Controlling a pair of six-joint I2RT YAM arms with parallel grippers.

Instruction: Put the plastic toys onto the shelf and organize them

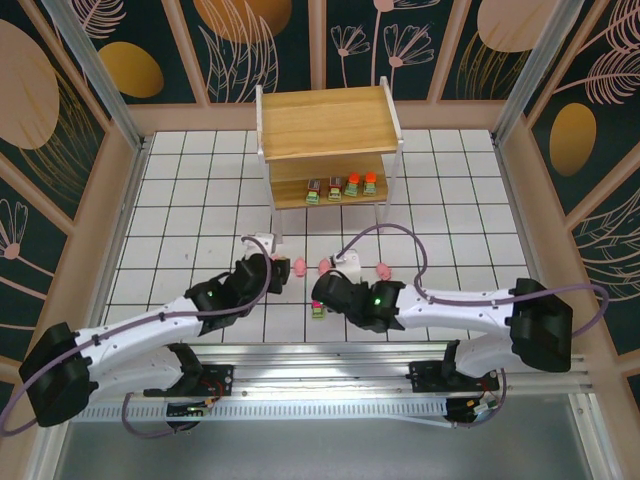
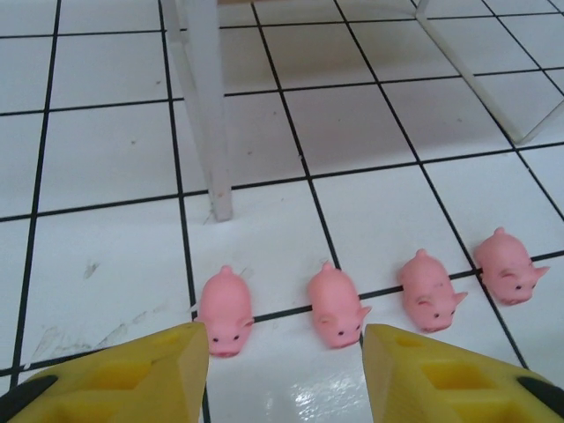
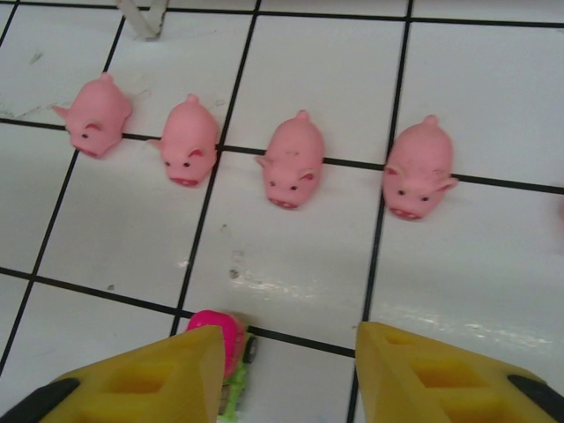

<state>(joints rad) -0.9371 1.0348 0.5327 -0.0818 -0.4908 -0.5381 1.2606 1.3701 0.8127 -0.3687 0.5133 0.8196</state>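
The shelf [image 1: 325, 125] stands at the back, with several blocky toys [image 1: 341, 186] in a row on its lower board. In the left wrist view several pink pigs [image 2: 337, 305] stand in a row on the tiles, just ahead of my open left gripper [image 2: 285, 370]. It holds nothing. My right gripper [image 3: 286, 374] is open too, with the pigs [image 3: 293, 159] further ahead. A pink-topped blocky toy with a green base [image 3: 222, 352] rests on the floor below and ahead of that gripper, partly hidden behind its left finger [image 3: 150, 379]. The same toy [image 1: 317, 312] lies below the right wrist in the top view.
A white shelf leg [image 2: 207, 115] stands just beyond the leftmost pig, and a second leg [image 2: 493, 84] runs at the right. Wooden walls [image 1: 120, 180] enclose the white tiled floor [image 1: 200, 200]. Both arms lie low near the front rail [image 1: 320, 375].
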